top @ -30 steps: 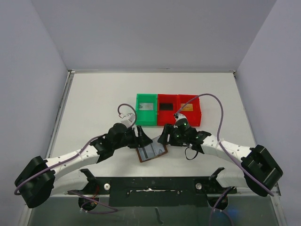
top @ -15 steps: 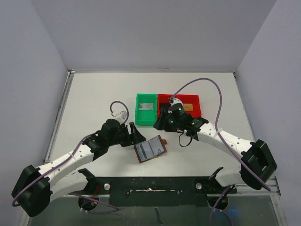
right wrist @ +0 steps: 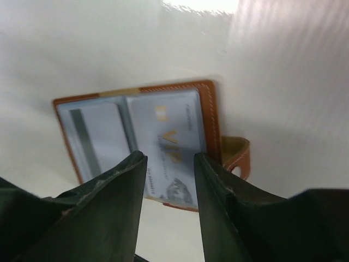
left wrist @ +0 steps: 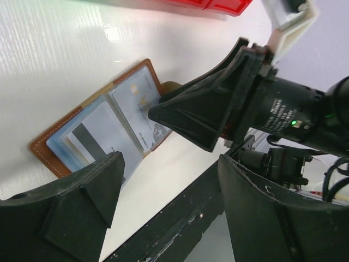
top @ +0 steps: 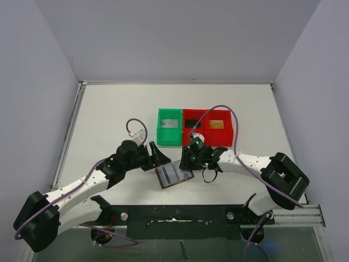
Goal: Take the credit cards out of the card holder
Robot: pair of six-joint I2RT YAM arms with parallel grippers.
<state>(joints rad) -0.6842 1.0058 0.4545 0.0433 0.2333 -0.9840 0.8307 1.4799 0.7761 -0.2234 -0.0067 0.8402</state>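
Reading this as partway done: seeing a pale grey card (top: 169, 124) in the green tray (top: 169, 141), plus a black card (top: 192, 124) and a golden-orange card (top: 217, 124) in the red trays (top: 207, 111) at the far side. Finding the card holder (top: 174, 174) open on the worktop (top: 109, 120) near centre, with at least two more cards in its clear sleeves, a pale VIP-marked card (right wrist: 169, 136) and a striped card (right wrist: 90, 142), so probably more to pull. Noting right tool (top: 186, 158) above the VIP side, fingers at a narrow gap, gripping nothing. Noting left tool (top: 157, 155) just left of the holder, spread wide, empty. Can't tell whether more cards sit behind those two; holder's near edge hidden by fingers in both wrist views.
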